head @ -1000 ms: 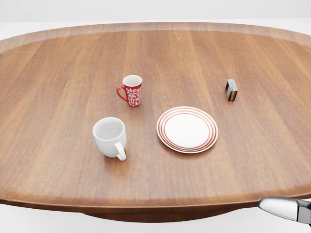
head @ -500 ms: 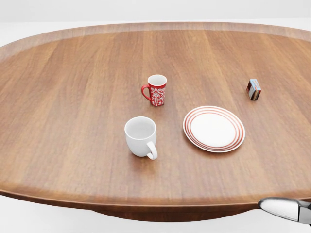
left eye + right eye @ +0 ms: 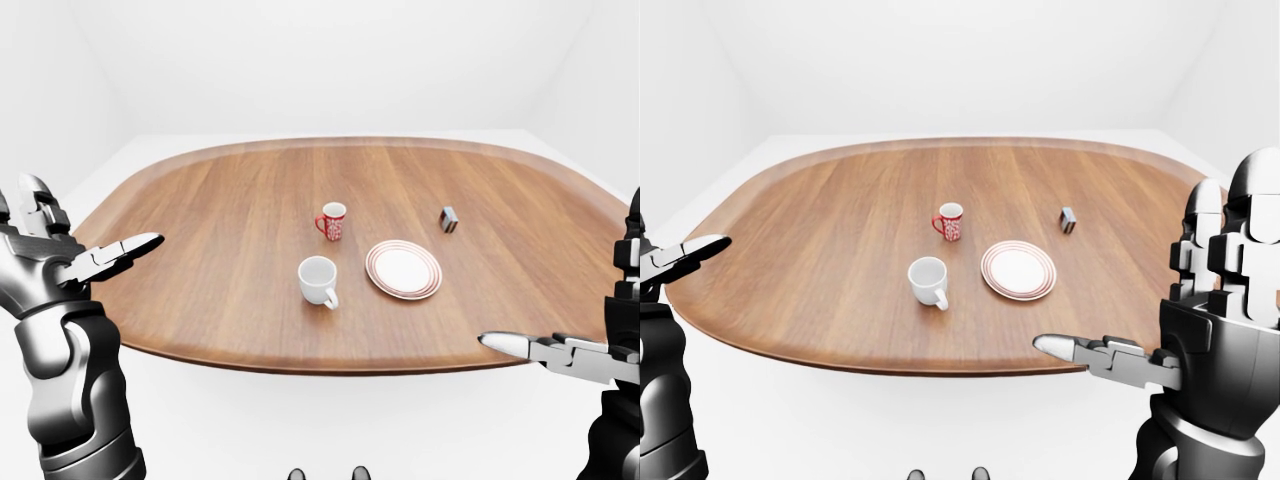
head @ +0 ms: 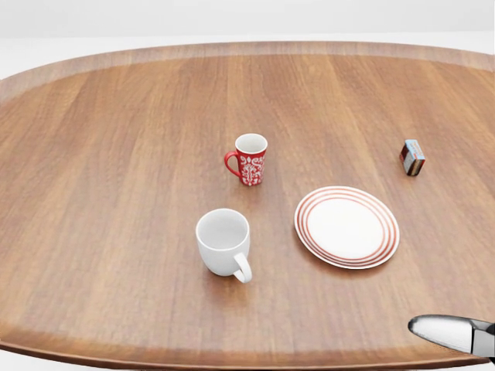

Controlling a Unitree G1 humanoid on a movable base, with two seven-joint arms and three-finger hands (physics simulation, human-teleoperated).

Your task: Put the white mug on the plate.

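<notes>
The plain white ceramic mug [image 4: 223, 240] stands upright on the oval brown wooden table [image 4: 93, 154], handle toward the bottom right of the head view. The round white plate with red rim rings [image 4: 346, 226] lies near it to the right, not touching. A red mug with white pattern [image 4: 250, 158] stands above them. A small striped box [image 4: 412, 157] sits well apart at right. The left hand [image 3: 75, 255] and right hand [image 3: 1160, 330] hover off the table edge, fingers spread, holding nothing.

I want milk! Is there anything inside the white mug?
The white mug looks empty: in the head view only its plain white inside shows. The very bottom, near its closest wall, is hidden by the rim.
</notes>
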